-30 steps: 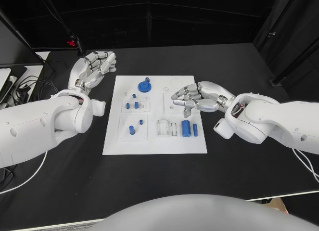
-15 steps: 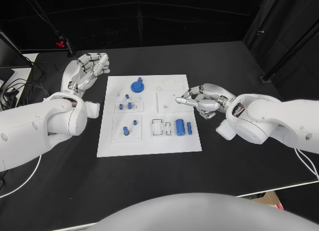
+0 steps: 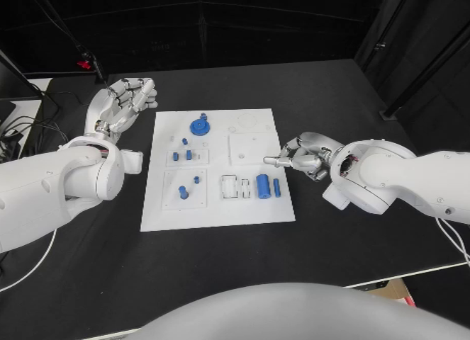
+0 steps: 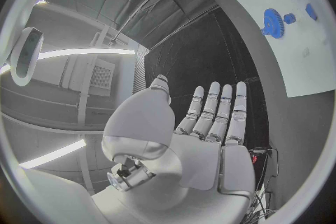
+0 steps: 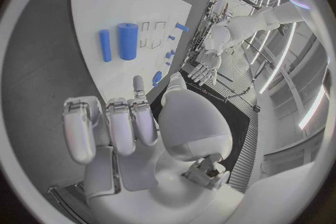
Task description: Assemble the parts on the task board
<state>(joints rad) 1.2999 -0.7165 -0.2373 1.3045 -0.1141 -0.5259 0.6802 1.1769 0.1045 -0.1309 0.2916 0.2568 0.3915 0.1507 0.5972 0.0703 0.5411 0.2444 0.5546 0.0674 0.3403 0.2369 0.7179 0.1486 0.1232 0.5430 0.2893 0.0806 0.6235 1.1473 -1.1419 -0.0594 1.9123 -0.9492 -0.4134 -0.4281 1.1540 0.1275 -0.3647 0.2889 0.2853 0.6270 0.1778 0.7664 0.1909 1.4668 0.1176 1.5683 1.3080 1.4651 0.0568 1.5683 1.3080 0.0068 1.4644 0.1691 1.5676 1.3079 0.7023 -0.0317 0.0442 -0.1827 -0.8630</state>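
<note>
A: We see the task board (image 3: 218, 205) lying flat in the middle of the black bench (image 3: 327, 241). Our left hand (image 3: 120, 105) is up off the bench, past the board's far left corner. Its fingers (image 4: 211, 112) are straight and side by side, and they hold nothing.

B: Our right hand (image 3: 301, 159) is just off the board's right edge, well up off the bench. Its fingers (image 5: 112, 123) are curled in, and we see nothing in them.

A: Where are the blue parts?

B: They are all on the board. A round blue gear (image 3: 199, 127) sits near the far edge. Some small blue pegs (image 3: 183, 151) stand just below it on the left side. Two more little pegs (image 3: 188, 185) sit lower down on the left.

A: And a thick blue cylinder (image 3: 264, 185) lies near the right side, with a thin blue rod (image 3: 278, 187) just beside it. Our right hand is near those two but not touching them.

B: From the right wrist we see them too, lying side by side on the white board.
</note>
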